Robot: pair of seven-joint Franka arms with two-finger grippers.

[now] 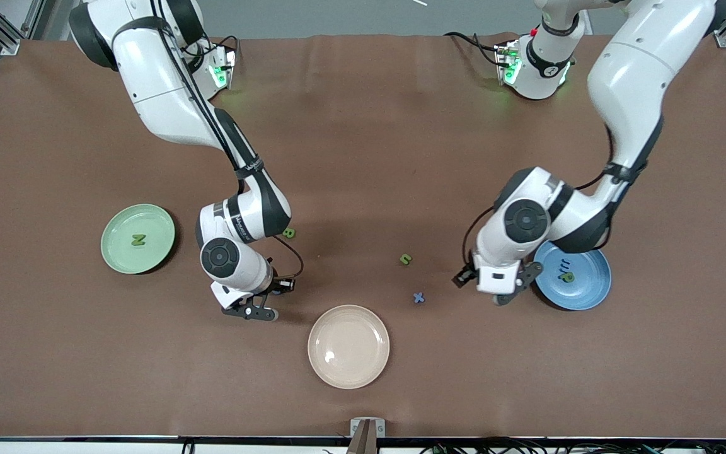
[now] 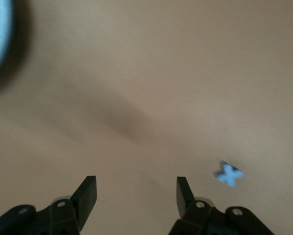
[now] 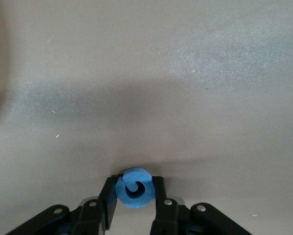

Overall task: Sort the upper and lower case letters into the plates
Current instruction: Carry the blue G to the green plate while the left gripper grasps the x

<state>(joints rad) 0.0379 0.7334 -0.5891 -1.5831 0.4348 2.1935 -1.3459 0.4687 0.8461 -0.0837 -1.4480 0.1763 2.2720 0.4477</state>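
The cream plate (image 1: pixel 348 346) lies nearest the table's (image 1: pixel 363 126) front edge, about midway along it, and has no part in the sorting. Just above and beside it toward the right arm's end, the right gripper (image 1: pixel 251 311) is low at the cloth with its fingers pinched on a curled blue letter (image 3: pixel 134 187), which sits squarely between the pads in the right wrist view. The step in hand looks like lifting that letter clear; done well, it means rising straight up before travelling, so the soft piece does not drag or twist out, and then reading its case before choosing a plate. The left gripper (image 1: pixel 495 287) hangs over bare cloth beside the blue plate's (image 1: pixel 590 296) rim, jaws apart and holding nothing; the small blue x (image 1: pixel 419 297) lies near it toward the table's middle, with the green n (image 1: pixel 406 258) a little farther up. The blue plate holds a green P (image 1: pixel 566 276) and a dark blue piece (image 1: pixel 566 261). The mint green plate (image 1: pixel 125 252) toward the right arm's end carries a green N (image 1: pixel 138 239), and a green B (image 1: pixel 288 232) rests beside the right arm's wrist.
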